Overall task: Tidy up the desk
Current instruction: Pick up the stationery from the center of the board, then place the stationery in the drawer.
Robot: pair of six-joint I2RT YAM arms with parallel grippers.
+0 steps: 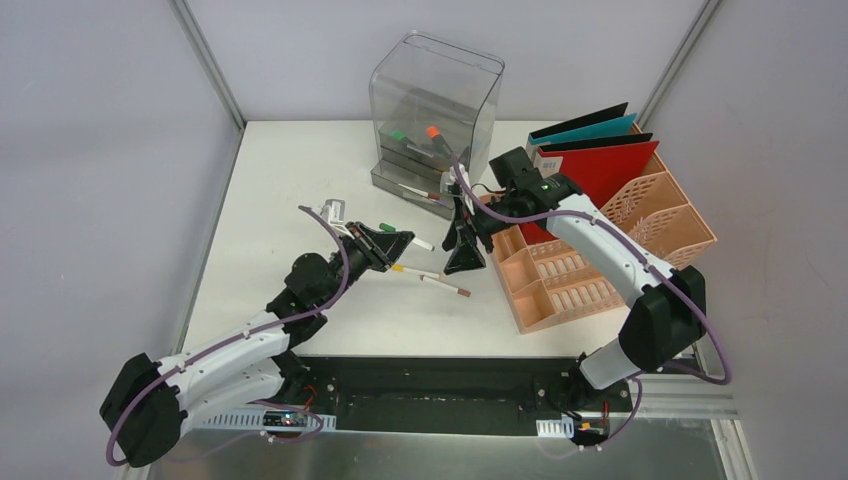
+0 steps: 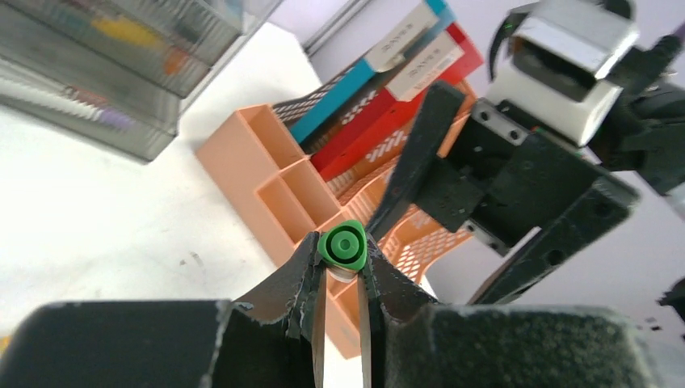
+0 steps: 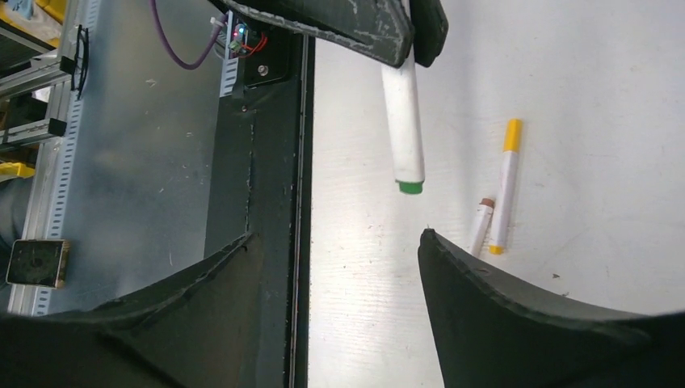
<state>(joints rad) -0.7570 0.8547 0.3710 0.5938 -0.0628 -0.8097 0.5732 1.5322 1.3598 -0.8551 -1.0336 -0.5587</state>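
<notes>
Left gripper (image 1: 403, 240): clamped on green-capped marker (image 3: 402, 121)
Right gripper (image 3: 338, 234): jaws apart, nothing between
Desk (image 3: 606, 105): yellow marker (image 3: 505, 186) and brown marker (image 3: 481, 225) lying side by side

A: Can see only the end cap of the green marker (image 2: 343, 242) from the left wrist. Can't see the barrel, buried between the fingers of the left gripper (image 2: 342, 252).
B: Same from the right wrist: can't see its upper end, swallowed by those fingers at the top edge. Can't see the rest of the brown-capped pen (image 3: 482, 222) either, tucked behind a finger of the right gripper (image 3: 335, 234).
A: Can't name anything inside the drawer box (image 2: 89, 73): blurred to smears of colour, cropped top and left.
B: From above, though, can tell there are markers in it. Back at the left wrist, can't follow the file rack (image 2: 242, 153) past the right gripper in front of it.
</notes>
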